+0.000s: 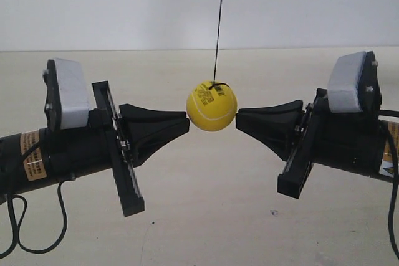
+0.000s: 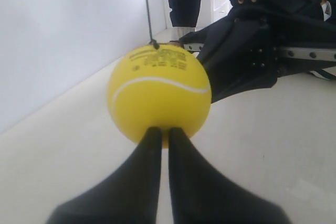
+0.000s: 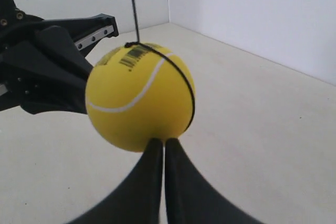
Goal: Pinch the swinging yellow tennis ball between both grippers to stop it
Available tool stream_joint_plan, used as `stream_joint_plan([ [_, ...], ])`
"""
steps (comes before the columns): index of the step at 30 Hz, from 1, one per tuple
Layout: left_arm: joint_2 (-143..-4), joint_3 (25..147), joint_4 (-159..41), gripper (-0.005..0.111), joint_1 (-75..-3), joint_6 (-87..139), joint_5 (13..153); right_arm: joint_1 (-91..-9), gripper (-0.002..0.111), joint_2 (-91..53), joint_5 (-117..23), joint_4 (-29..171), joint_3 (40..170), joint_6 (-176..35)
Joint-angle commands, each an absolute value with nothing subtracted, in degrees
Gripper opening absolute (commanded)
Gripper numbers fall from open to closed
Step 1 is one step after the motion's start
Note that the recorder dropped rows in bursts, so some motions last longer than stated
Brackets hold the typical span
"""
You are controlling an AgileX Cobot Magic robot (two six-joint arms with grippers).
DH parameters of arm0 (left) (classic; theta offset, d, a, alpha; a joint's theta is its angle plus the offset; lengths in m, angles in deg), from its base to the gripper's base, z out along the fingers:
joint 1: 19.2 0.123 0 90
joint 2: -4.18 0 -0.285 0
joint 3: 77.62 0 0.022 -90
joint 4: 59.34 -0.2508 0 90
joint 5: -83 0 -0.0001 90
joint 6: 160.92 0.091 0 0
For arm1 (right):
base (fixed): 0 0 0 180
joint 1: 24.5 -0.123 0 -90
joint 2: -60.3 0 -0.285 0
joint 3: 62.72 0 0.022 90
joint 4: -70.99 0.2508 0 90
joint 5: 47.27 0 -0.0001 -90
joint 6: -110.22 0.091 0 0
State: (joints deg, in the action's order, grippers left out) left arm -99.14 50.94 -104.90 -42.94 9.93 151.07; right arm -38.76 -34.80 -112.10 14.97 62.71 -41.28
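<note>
Yellow tennis ball (image 1: 212,105): bright yellow sphere with a smooth, matte skin, a white curved seam, and small black print and a barcode near the top. It hangs on a thin black string (image 1: 219,23) knotted at its crown, with one strand running down its side, above the pale matte tabletop (image 1: 206,216).

Left claw (image 2: 160,136): tapered matte-black fingers clenched, with a hairline slit between them and the tips against the ball.

Right claw (image 3: 164,144): same shape, likewise clenched, tips on the opposite side.

The ball sits between the two tips.
</note>
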Motion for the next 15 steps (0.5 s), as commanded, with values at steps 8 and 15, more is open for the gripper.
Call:
stream_joint_plan([
  [8, -99.06, 51.09, -106.74, 0.005, -43.23, 10.32, 152.96, -38.93, 0.0, -34.77, -116.38, 13.67, 62.83, -41.64],
  [15, -99.06, 51.09, -106.74, 0.005, -43.23, 10.32, 152.96, -38.93, 0.0, -34.77, -116.38, 13.67, 62.83, -41.64],
])
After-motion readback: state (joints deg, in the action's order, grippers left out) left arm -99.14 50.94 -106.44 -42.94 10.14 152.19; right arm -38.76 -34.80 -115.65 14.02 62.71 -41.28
